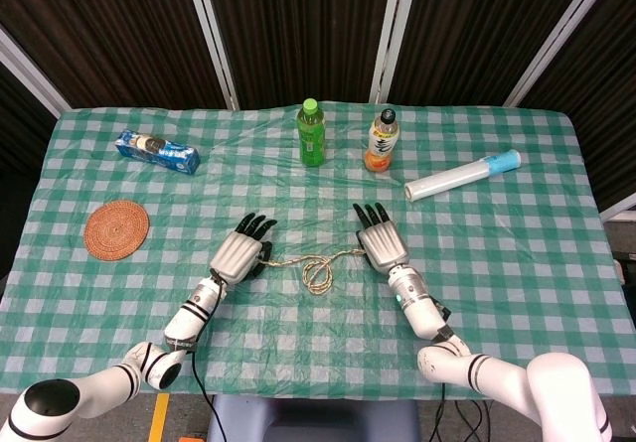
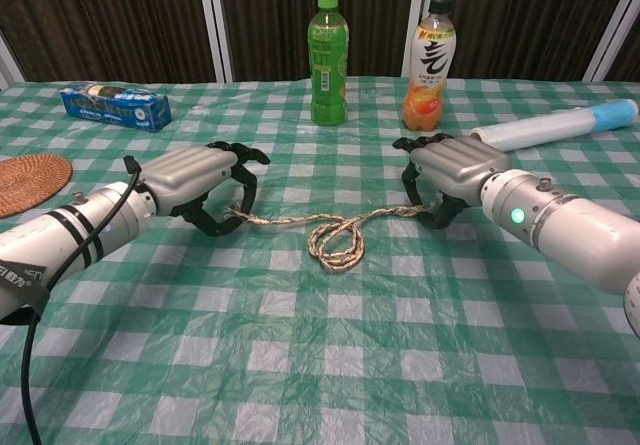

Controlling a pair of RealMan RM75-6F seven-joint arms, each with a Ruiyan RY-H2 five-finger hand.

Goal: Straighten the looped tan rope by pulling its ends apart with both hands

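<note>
Tan braided rope (image 2: 335, 233) is lying on the green-and-white checked desk (image 2: 330, 365) between the two hands, its loop still bunched at mid-span, one tail running left, one running right. In the head view the loop (image 1: 317, 272) is sitting roughly midway between the hands.

Left silver hand with black fingers (image 2: 205, 180) is arching over the left rope end, fingers (image 2: 248, 155) curling down around it; whether they are actually pinching the strand cannot be told from either view. Right silver hand (image 2: 452, 170) is doing the same at the right end, dark fingers (image 2: 412, 179) hooking down where the rope tip disappears under the palm; contact looks likely, grip unclear.

Step in hand, as I judge it: securing both ends, pull not yet begun, loop not opened. Next move is calling for firm pinches on both tails, then hands sliding outward, apart, low along the desk, so the loop is drawing out rather than tightening into a knot. Slip risk at either tip if the pinch is shallow.

Farther back: green plastic bottle (image 2: 329, 58) and orange drink bottle (image 2: 427, 64) standing upright, well apart from the rope; white roll with blue end (image 2: 555, 125) at right; blue box (image 2: 115, 106) and woven round coaster (image 2: 28, 182) at left.
</note>
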